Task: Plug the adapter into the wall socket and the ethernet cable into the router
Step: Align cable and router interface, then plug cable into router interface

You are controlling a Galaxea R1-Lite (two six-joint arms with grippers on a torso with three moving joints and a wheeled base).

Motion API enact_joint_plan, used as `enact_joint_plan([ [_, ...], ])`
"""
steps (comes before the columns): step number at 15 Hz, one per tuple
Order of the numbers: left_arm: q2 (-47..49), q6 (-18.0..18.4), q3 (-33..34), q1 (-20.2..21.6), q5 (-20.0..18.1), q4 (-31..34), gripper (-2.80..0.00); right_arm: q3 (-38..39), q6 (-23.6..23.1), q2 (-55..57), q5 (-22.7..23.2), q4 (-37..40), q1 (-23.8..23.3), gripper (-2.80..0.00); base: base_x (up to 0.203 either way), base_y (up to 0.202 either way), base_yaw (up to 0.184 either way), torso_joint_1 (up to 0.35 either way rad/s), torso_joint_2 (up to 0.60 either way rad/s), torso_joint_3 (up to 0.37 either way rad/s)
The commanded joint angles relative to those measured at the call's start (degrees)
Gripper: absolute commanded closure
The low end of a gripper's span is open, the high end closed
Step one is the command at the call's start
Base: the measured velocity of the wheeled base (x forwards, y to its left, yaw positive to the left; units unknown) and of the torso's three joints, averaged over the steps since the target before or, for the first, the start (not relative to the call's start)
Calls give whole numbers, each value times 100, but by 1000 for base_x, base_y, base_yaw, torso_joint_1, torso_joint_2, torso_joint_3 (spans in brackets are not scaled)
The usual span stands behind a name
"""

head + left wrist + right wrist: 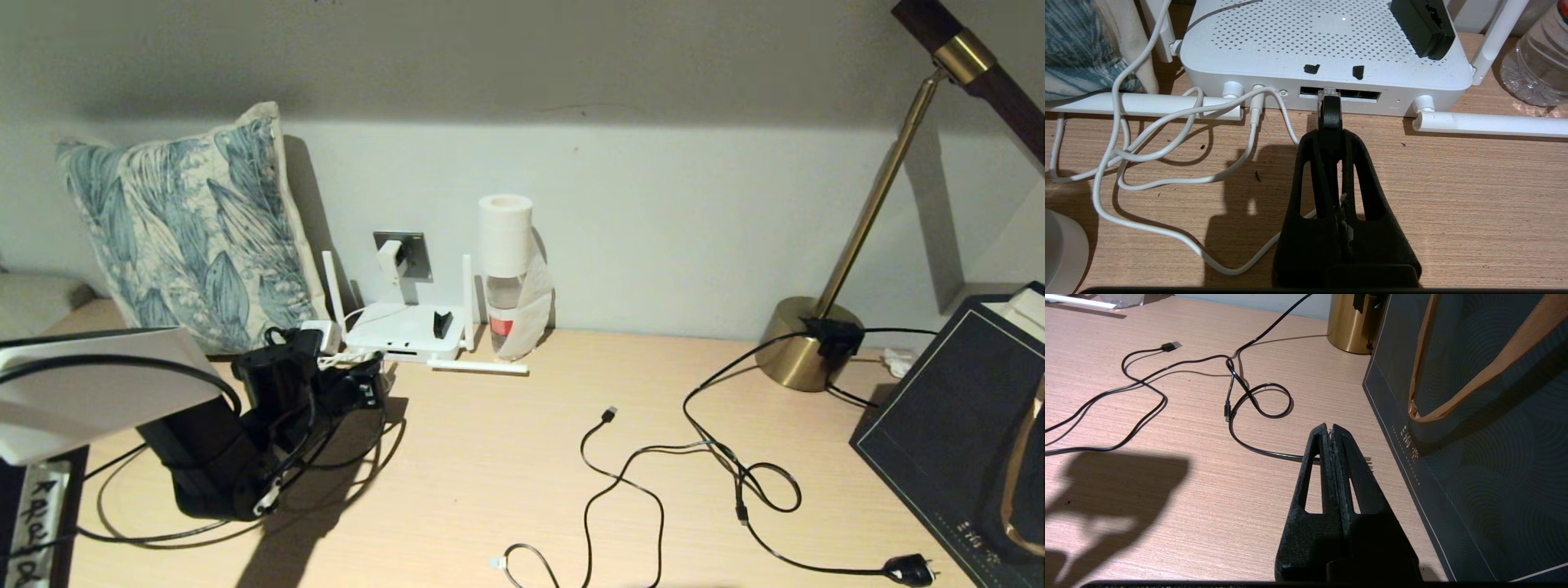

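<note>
A pale wood-grain desk (506, 457) stands against a plain light wall, lit warmly. The left hand (1329, 122) pinches the black ethernet cable (1329, 112) just behind its clear clip, which sits at the port row of the white router (1327, 45) directly ahead of the fingertips. Beyond the router, the white adapter (389, 260) sits in the grey wall socket (416, 249). The right hand (1332, 435) hovers pressed together, holding nothing, beside a dark paper bag (1486, 449) whose small printed characters are too small to read. A thin black USB cable (1167, 371) loops across the desk ahead of it.
</note>
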Motion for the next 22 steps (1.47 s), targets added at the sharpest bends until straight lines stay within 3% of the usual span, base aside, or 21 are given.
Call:
enact_joint_plan([
  [1, 10, -2, -10, 39, -26, -44, 0, -1, -4, 9, 3, 2, 4, 0, 0, 0, 0, 0, 0, 0],
  [22, 168, 7, -229, 66, -52, -44, 0, 2, -4, 0, 4, 2, 2, 0, 0, 0, 0, 0, 0, 0],
])
